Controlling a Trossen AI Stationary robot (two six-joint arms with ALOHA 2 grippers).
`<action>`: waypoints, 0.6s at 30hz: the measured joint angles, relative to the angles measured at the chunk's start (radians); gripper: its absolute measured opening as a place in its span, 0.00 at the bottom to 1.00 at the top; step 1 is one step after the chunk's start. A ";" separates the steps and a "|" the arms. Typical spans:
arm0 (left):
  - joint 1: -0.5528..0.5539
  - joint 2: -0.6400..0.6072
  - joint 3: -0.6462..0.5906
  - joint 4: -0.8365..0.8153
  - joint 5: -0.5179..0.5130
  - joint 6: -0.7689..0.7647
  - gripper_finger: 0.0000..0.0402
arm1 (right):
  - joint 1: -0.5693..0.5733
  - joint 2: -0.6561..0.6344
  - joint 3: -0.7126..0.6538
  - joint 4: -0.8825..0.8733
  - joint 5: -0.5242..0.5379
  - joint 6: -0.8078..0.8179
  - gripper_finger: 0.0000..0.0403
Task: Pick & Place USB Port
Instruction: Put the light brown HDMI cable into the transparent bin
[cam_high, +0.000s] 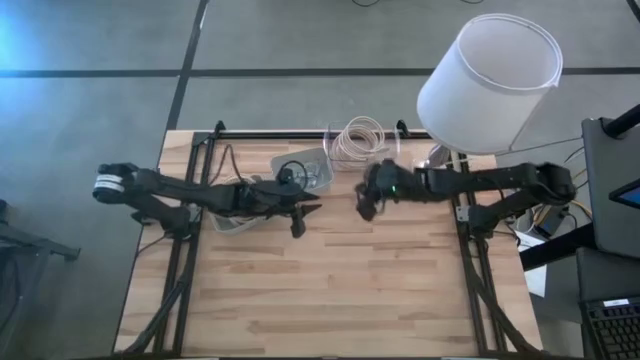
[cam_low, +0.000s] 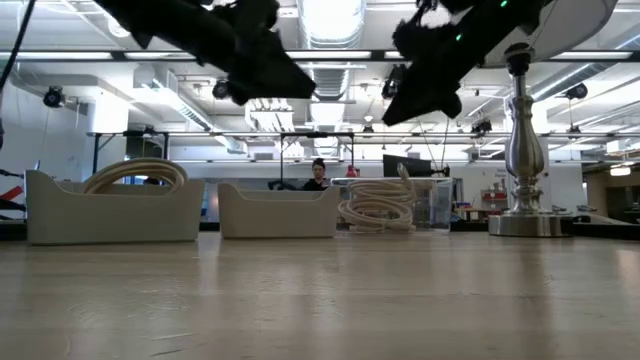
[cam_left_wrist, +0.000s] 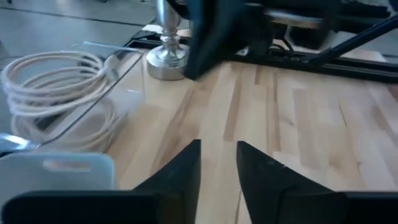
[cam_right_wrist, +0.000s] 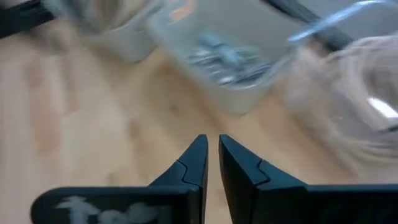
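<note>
Small metal parts (cam_right_wrist: 227, 59), which I take for the USB ports, lie in a light-grey bin (cam_high: 312, 170) at the table's far side; they are blurred. My left gripper (cam_high: 300, 213) hovers above the table just near of that bin, and in its wrist view the gripper (cam_left_wrist: 217, 144) stands open with only bare wood between the fingers. My right gripper (cam_high: 366, 203) hangs to the right of the bin, above the table. In its wrist view the right gripper (cam_right_wrist: 212, 138) is shut on nothing and points toward the bin (cam_right_wrist: 239, 74).
A coil of white cable (cam_high: 358, 140) lies in a clear container at the far edge. A grey bin (cam_high: 235, 218) sits under the left arm. A lamp with a white shade (cam_high: 490, 80) and a metal base (cam_low: 520, 205) stands at the far right. Bare wood lies toward the near edge.
</note>
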 joint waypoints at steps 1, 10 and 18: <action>0.001 0.025 0.021 0.002 0.000 0.008 0.24 | 0.030 -0.005 -0.006 0.000 0.000 0.002 0.09; 0.084 0.221 0.279 0.009 -0.010 0.035 0.07 | 0.179 -0.064 -0.122 -0.033 0.009 0.138 0.09; 0.181 0.506 0.549 -0.005 0.041 0.093 0.01 | 0.167 -0.090 -0.255 -0.037 0.020 0.231 0.09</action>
